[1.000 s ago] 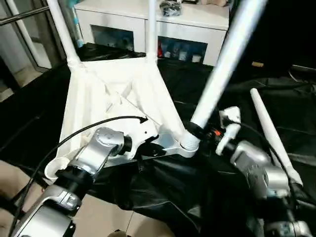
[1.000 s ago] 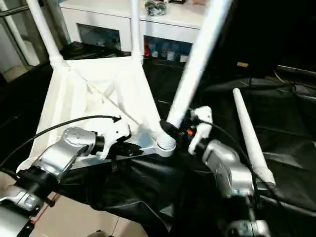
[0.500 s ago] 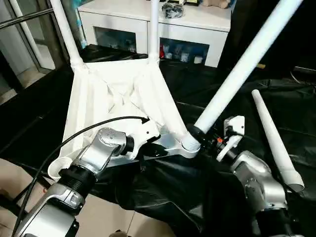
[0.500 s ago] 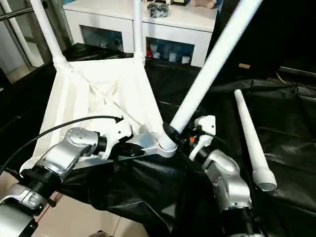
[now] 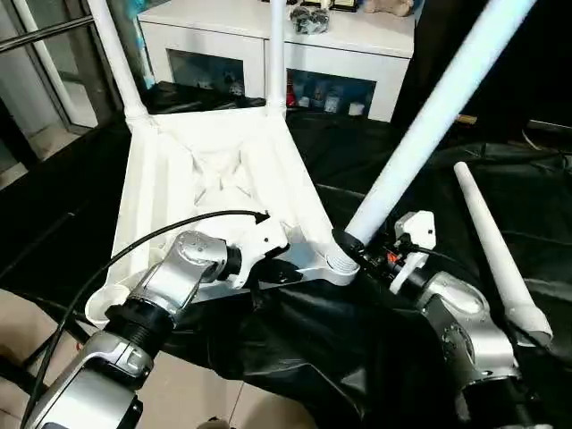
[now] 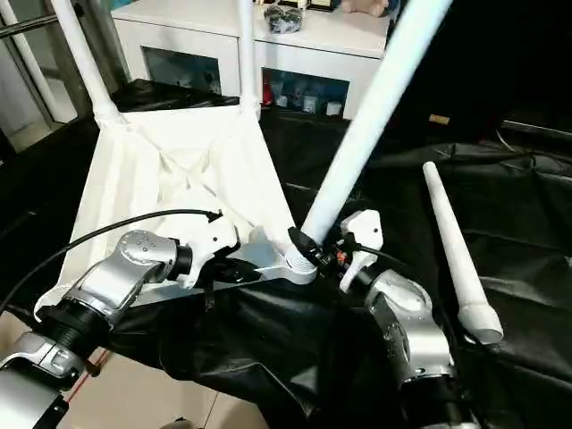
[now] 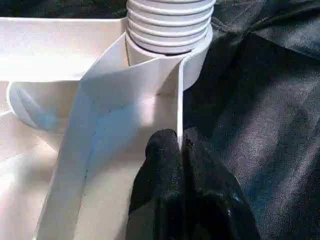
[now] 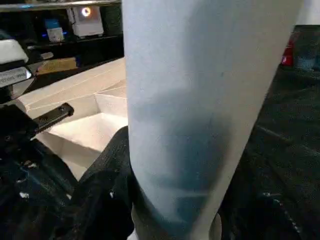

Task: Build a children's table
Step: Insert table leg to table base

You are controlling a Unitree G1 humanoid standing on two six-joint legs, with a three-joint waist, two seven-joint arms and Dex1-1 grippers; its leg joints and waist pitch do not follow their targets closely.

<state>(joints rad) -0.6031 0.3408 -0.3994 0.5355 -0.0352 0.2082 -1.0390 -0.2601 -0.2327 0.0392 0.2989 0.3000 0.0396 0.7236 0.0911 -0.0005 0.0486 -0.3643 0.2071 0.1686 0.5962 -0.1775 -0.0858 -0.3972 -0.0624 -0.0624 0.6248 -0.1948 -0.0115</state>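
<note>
While upturned on black sheet (image 5: 375, 161) | left end effector (image 7: 180, 145) clamped on table top (image 5: 214, 170) rim | right end effector (image 5: 350, 243) gripping tilted leg (image 5: 429, 116) at corner socket (image 5: 340, 265)

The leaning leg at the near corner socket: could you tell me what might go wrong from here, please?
1. The leg leans in its socket, so its thread could cross or jam.
2. The left gripper pinches only a thin rim of the tabletop, which might slip.
3. The loose leg could roll away.
</note>
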